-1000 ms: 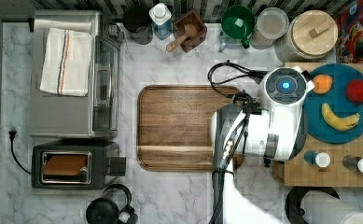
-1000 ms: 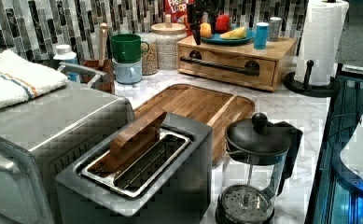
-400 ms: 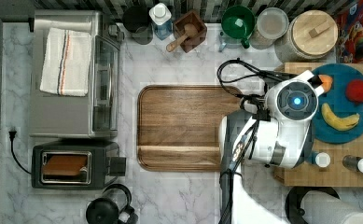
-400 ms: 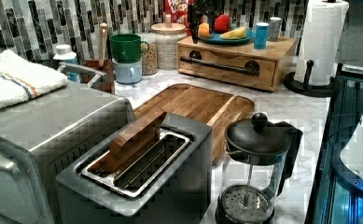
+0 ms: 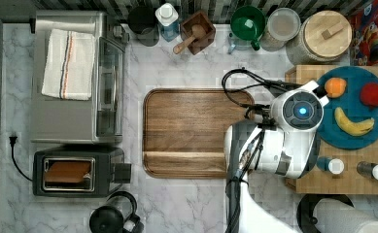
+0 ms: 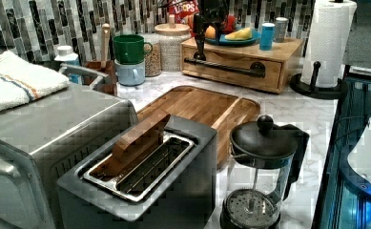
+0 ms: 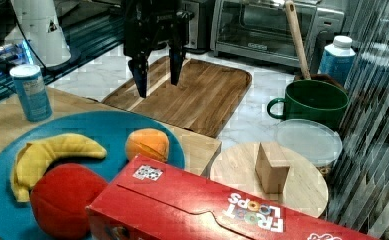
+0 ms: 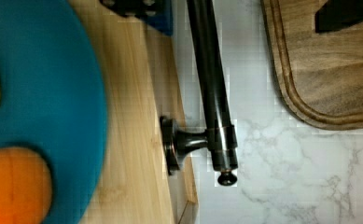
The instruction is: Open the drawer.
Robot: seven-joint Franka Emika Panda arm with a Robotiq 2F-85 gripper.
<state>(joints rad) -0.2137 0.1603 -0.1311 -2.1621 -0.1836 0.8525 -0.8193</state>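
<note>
The drawer (image 6: 231, 61) is the light wooden front of a boxy unit (image 5: 352, 182) and sits flush in it, with a long black bar handle (image 6: 221, 68) across it. My gripper (image 7: 158, 75) hangs open at the handle end on the left view's left (image 6: 200, 45). In the wrist view the handle (image 8: 212, 88) runs between my two fingers, one finger (image 8: 137, 7) over the wooden unit and the other (image 8: 347, 14) over the dark tray. Neither finger touches the bar. In the top view my wrist (image 5: 300, 110) covers the unit's edge.
A blue plate (image 5: 366, 145) with a banana, an orange and a red fruit lies on the unit, beside small cans (image 5: 335, 166). The dark wooden tray (image 5: 191, 131) lies in front of the drawer. A paper towel roll (image 6: 326, 40), French press (image 6: 259, 167), toaster and toaster oven (image 5: 75, 77) stand around.
My wrist has come down a little, over the edge of the wooden unit. The drawer has not moved.
</note>
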